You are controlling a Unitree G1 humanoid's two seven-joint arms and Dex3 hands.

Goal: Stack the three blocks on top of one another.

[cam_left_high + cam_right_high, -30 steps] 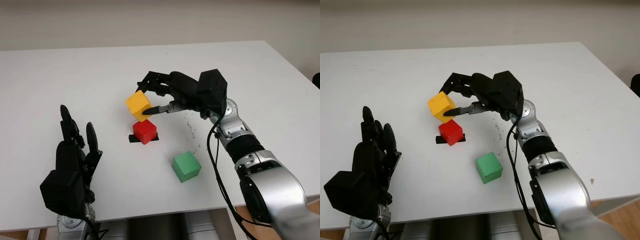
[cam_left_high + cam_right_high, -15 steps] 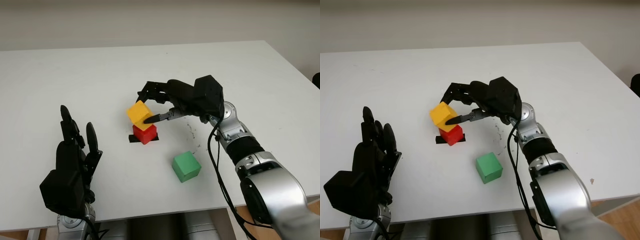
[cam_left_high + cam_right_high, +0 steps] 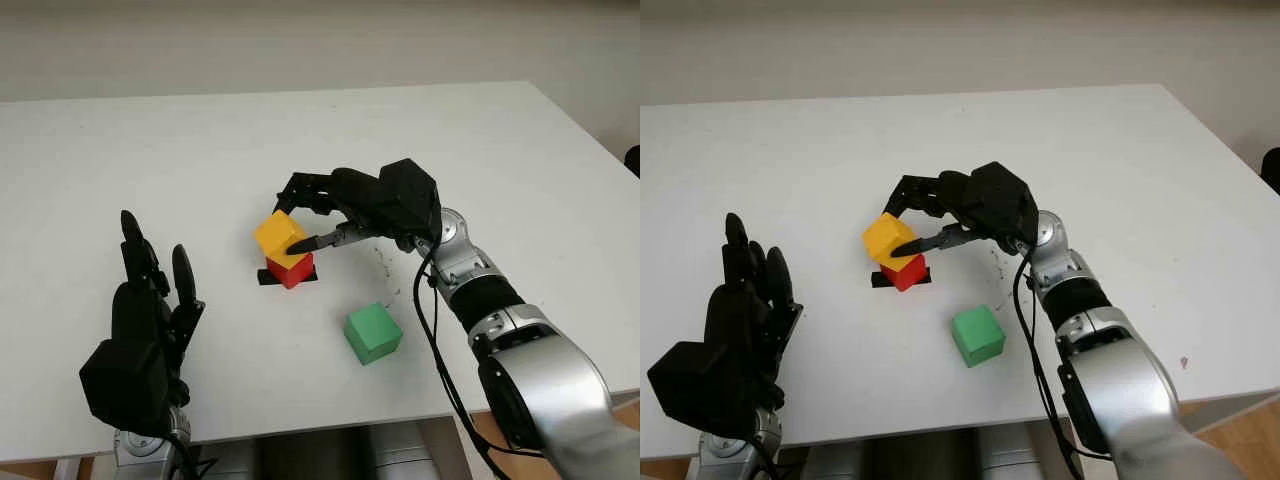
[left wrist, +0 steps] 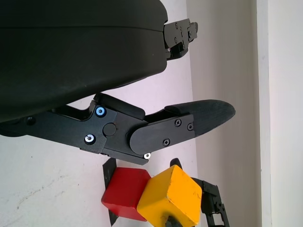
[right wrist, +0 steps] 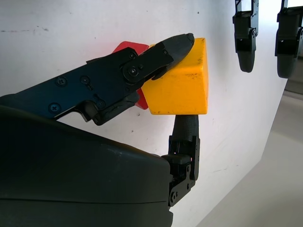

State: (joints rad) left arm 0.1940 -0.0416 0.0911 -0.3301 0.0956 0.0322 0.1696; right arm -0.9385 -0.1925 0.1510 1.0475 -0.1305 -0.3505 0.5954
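at table centre, your right hand (image 3: 305, 212) grips the yellow block (image 3: 281, 234) atop the red block (image 3: 290, 271); green block (image 3: 372, 333) at 5 o'clock; left hand (image 3: 145, 330) open.

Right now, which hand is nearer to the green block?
The right hand. It holds the yellow block over the red block, just behind the green block. The left hand is open, far off near the table's front edge.
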